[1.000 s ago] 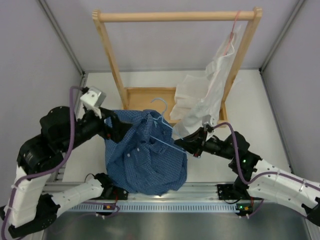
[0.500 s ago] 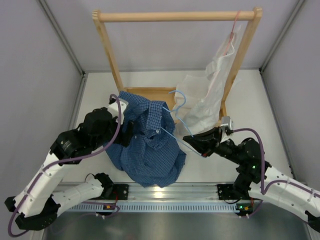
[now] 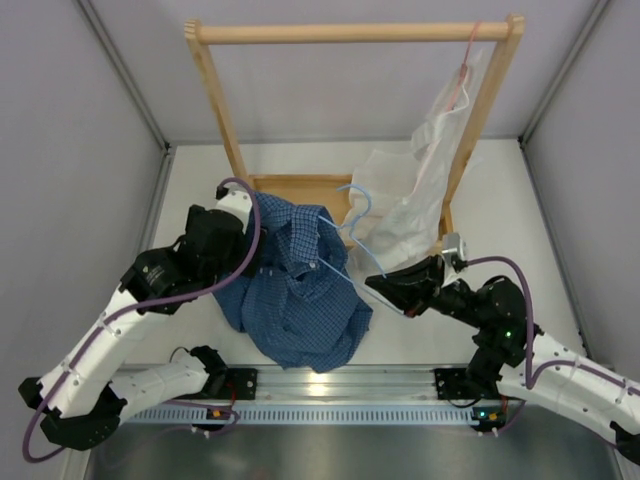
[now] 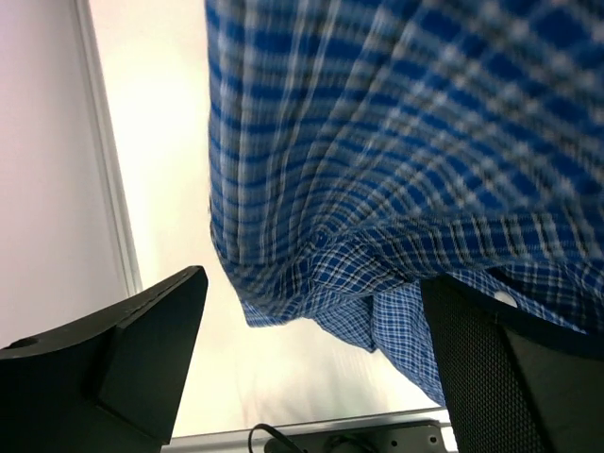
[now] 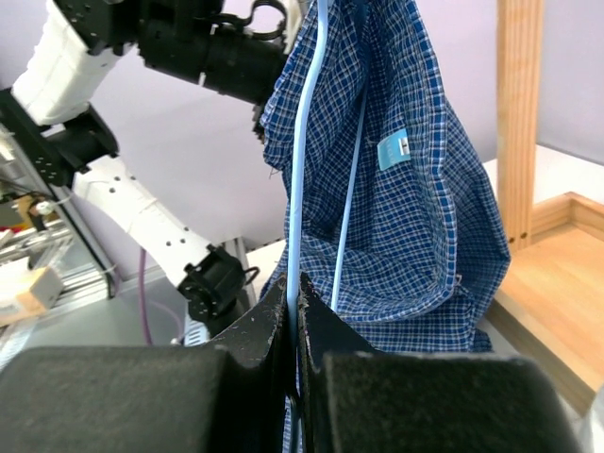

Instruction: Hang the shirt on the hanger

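The right gripper (image 5: 294, 304) is clamped tight on the lower wire of the hanger (image 5: 304, 142), its two fingers pressed together with the light blue wire between them. From there the hanger rises with its hook (image 3: 357, 205) pointing toward the wooden rack (image 3: 350, 32). The shirt (image 3: 300, 300) hangs off it in a bunched mass, its lower part resting on the table (image 3: 500, 190). In the right wrist view one hanger wire runs up inside the cloth and the nearer one in front of it, past the neck label (image 5: 393, 151).

The left gripper (image 4: 311, 293) stands with its fingers wide apart. Checked cloth hangs just ahead of and between them, and nothing is pinched.

By my reading the task is well along: the shirt's weight is carried by the hanger, at least near the collar. I cannot tell whether both shoulders sit on the wire arms. The cloth looks crumpled and uneven, so spreading and seating the shoulders is probably what is left.

The table is pale and bare around the rack's wooden base (image 3: 290, 190). A white shirt (image 3: 410, 195) hangs from the rack on a pink hanger (image 3: 465, 62). Grey walls close in three sides, and a metal rail (image 3: 330, 385) runs along the near edge.
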Robot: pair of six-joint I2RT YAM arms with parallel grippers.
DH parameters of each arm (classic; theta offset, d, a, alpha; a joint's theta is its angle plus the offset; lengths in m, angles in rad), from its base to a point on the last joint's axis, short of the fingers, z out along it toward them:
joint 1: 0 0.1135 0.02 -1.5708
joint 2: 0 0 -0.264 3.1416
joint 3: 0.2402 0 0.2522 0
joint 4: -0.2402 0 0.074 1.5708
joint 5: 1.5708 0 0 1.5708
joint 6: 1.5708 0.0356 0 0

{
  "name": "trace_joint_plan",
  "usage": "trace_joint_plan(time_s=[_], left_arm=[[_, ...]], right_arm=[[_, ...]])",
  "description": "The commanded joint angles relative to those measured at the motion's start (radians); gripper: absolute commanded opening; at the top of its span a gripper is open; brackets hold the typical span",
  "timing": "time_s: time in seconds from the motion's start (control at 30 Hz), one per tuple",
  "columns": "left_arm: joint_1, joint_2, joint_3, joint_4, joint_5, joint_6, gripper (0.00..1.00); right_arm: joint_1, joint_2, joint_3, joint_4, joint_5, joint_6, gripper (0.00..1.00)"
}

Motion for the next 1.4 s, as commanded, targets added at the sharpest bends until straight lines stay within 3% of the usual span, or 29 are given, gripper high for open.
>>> trace_joint_plan(time_s=[0.0,0.07,0.13,0.17,0.27,0.37,0.63,0.83,0.97,1.03,1.07,1.1,1.17,1.27,1.33,1.37], left_arm=[[0.0,-0.008,0.02,0.044,-0.064,0.017,0.98],[0.0,-0.006,0.007,0.07,-0.072,0.019,0.94],[0.0,-0.008,-0.014,0.108,-0.091,0.031,0.8],[0.0,-0.009,-0.014,0.114,-0.095,0.029,0.55],[0.0,-0.018,-0.01,0.16,-0.146,0.032,0.0],[0.0,-0.029,0.036,0.173,-0.157,0.043,0.0],[0.0,-0.08,0.233,0.174,-0.1,0.279,0.0],[0.0,-0.052,0.414,0.177,-0.012,0.371,0.13],[0.0,-0.021,0.429,0.222,-0.138,0.416,0.1],[0.0,-0.015,0.408,0.258,-0.249,0.419,0.13],[0.0,-0.012,0.4,0.286,-0.28,0.42,0.35],[0.0,-0.009,0.399,0.291,-0.308,0.417,0.47],[0.0,-0.003,0.403,0.295,-0.414,0.391,0.55],[0.0,0.003,0.456,0.265,-0.454,0.323,0.94],[0.0,0.003,0.519,0.155,-0.34,0.261,0.98],[0.0,-0.001,0.582,0.11,-0.16,0.206,0.98]], right_arm=[[0.008,-0.029,0.03,0.151,-0.058,0.029,0.0],[0.009,-0.037,0.035,0.151,-0.082,0.042,0.0],[0.009,-0.055,0.044,0.134,-0.093,0.045,0.0],[0.009,-0.063,0.047,0.124,-0.092,0.045,0.0],[0.009,-0.1,0.053,0.07,-0.063,0.026,0.0],[0.009,-0.12,0.056,0.013,-0.029,0.003,0.0],[0.009,-0.153,-0.013,0.025,-0.03,-0.001,0.0],[0.009,-0.154,-0.028,0.104,-0.087,0.025,0.0],[0.009,-0.131,-0.04,0.176,-0.127,0.045,0.0],[0.011,-0.126,-0.051,0.228,-0.139,0.055,0.0],[0.012,-0.118,-0.057,0.24,-0.139,0.061,0.0],[0.011,-0.115,-0.059,0.248,-0.142,0.063,0.0],[0.012,-0.109,-0.059,0.253,-0.141,0.062,0.0],[0.013,-0.109,-0.065,0.254,-0.129,0.057,0.0],[0.013,-0.108,-0.067,0.254,-0.119,0.054,0.0],[0.013,-0.104,-0.068,0.253,-0.116,0.049,0.0]])
